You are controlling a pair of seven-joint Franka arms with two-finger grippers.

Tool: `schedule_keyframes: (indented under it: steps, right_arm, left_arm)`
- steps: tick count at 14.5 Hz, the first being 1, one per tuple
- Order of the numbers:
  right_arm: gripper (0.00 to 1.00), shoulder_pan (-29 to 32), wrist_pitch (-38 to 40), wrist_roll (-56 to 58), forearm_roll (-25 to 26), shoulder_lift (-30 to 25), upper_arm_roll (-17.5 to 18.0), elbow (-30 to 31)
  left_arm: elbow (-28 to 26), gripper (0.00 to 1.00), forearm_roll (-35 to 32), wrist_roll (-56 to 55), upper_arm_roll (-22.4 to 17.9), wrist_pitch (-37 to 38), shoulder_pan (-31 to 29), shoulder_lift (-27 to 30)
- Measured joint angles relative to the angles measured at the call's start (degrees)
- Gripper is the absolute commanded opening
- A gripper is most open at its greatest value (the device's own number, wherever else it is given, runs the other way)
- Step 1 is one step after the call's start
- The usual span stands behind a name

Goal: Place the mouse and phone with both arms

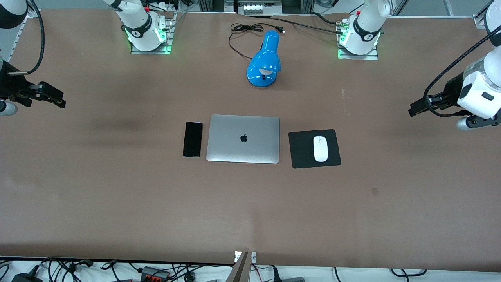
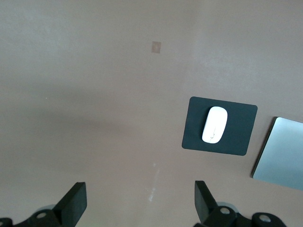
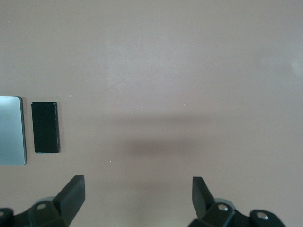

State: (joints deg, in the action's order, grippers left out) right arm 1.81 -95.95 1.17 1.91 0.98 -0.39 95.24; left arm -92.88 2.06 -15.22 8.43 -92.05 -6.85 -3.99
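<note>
- Brown table surface (image 1: 117, 203) spans the whole front view; both arm bases sit along its upper edge.
- Right gripper (image 1: 58, 100) hangs in the air over the bare right-arm end of the table; jaws spread wide, nothing between them. Fingertips (image 3: 73, 191) in the right wrist view show only bare tabletop in the gap.
- Phone (image 1: 192, 139) lies flat, just beside the laptop on the side toward the right arm's end, a thin gap between them.
- Silver laptop (image 1: 243, 138), lid closed, at table centre.
- Blue desk lamp (image 1: 264, 62) stands farther from the front camera than the laptop, its black cord (image 1: 244, 31) trailing toward the bases.
- Black mouse pad (image 1: 303, 150) lies beside the laptop toward the left arm's end.
- Mouse (image 1: 320, 149) rests on the pad.
- Left gripper (image 1: 417, 109) hangs over the left-arm end of the table, well apart from the mouse; jaws wide, empty.
</note>
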Motion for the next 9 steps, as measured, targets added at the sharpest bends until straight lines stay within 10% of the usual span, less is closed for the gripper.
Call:
schedule_keyframes:
  steps: [9]
  right_arm:
    - [1.0,0.04,0.72,0.0,-0.01,-1.09,0.04,0.06]
  left_arm:
    - [0.0,1.0,0.0,0.0,0.0,0.0,0.0,0.0]
